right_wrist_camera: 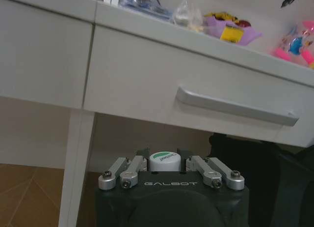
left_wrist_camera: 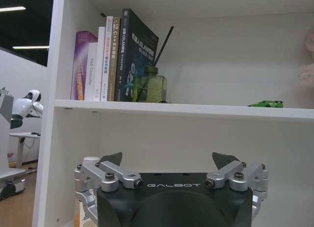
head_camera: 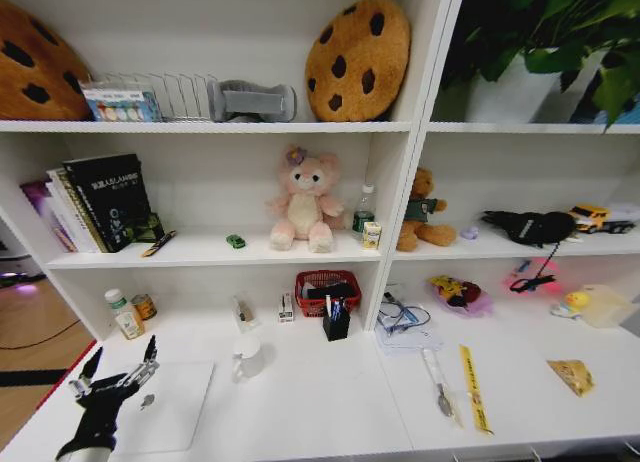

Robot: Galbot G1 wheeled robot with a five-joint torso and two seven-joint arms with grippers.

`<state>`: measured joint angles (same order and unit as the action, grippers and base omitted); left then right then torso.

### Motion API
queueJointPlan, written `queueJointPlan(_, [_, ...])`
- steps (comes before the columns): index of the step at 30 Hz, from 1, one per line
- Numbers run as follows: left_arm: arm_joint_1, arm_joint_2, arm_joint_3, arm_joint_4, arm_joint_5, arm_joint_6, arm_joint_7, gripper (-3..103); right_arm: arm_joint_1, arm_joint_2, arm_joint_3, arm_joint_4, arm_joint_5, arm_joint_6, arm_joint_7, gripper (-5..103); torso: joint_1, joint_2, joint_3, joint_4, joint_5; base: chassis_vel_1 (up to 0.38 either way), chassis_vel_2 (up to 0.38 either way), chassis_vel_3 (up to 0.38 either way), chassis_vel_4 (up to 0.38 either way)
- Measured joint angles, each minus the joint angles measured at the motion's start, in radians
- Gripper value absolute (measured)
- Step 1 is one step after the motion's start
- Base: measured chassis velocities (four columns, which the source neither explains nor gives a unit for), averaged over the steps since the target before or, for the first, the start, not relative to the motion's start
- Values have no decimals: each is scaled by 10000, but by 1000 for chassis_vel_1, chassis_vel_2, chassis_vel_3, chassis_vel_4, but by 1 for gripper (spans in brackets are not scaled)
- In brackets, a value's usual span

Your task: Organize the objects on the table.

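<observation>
Matt white laminate covers the desk; its drawer handle is brushed metal. A plush pink bear looks soft and fuzzy beside the glossy green toy car and smooth silver laptop.

white table, silver laptop, green toy car, pink plush toy

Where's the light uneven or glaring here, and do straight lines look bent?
Head view: shelf boards bow outward, a pink glow surrounds a toy. Left wrist view: bright ceiling strips in a dark room past the open left gripper. Right wrist view: deep shadow under the table, right gripper shut on a white cap.
</observation>
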<state>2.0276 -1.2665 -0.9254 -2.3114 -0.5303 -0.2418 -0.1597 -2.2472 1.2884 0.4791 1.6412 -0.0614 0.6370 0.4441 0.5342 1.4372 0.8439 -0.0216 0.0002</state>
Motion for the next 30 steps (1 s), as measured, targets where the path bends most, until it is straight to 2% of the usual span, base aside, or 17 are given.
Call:
queueJointPlan(2, [0, 0, 0, 0, 0, 0, 1, 100, 348, 16, -14, -315, 158, -62, -72, 30, 0, 0, 1, 0, -4, 0, 0, 0, 0])
queueJointPlan(5, [0, 0, 0, 0, 0, 0, 0, 100, 1997, 41, -98, -1657, 1018, -527, -501, 30, 0, -1, 1, -1, -2, 0, 0, 0, 0])
queueJointPlan(6, [0, 0, 0, 0, 0, 0, 0, 100, 1997, 41, -98, -1657, 1018, -527, -501, 30, 0, -1, 1, -1, -2, 0, 0, 0, 0])
queueJointPlan(9, [0, 0, 0, 0, 0, 0, 0, 100, 3582, -66, -74, -2539, 1824, -1149, -843, 30, 1, -1, 1, 2, -2, 0, 0, 0, 0])
queueJointPlan(21, [-1, 0, 0, 0, 0, 0, 0, 100, 4763, -343, -58, -3884, 2192, -1231, -1134, 30, 1, -1, 1, -2, -1, 0, 0, 0, 0])
queueJointPlan(23, [0, -1, 0, 0, 0, 0, 0, 100, 4920, -372, -54, -3984, 2310, -1310, -1172, 27, 0, -1, 1, 1, -2, 0, 0, 0, 0])
queueJointPlan(25, [-1, 0, 0, 0, 0, 0, 0, 100, 5123, -408, -55, -4162, 2328, -1363, -1178, 34, 1, -1, 1, 1, -1, 0, 0, 0, 0])
queueJointPlan(26, [-1, 0, 0, 0, 0, 0, 0, 100, 5187, -431, -59, -4218, 2328, -1380, -1179, 34, 1, -1, 1, 1, -2, 0, 0, 0, 0])
queueJointPlan(27, [-1, 0, 0, 0, 0, 0, 0, 100, 5251, -440, -60, -4278, 2335, -1398, -1177, 40, 1, -1, 1, 1, -3, 0, 0, 0, 0])
queueJointPlan(28, [-1, 0, 0, 0, 0, 0, 0, 100, 5251, -440, -60, -4278, 2335, -1398, -1177, 40, 1, -1, 1, 1, -3, 0, 0, 0, 0])
queueJointPlan(30, [-1, 0, 0, 0, 0, 0, 0, 100, 5288, -440, -61, -4325, 2340, -1399, -1173, 51, 1, -1, 1, 2, -1, 0, 0, 0, 0])
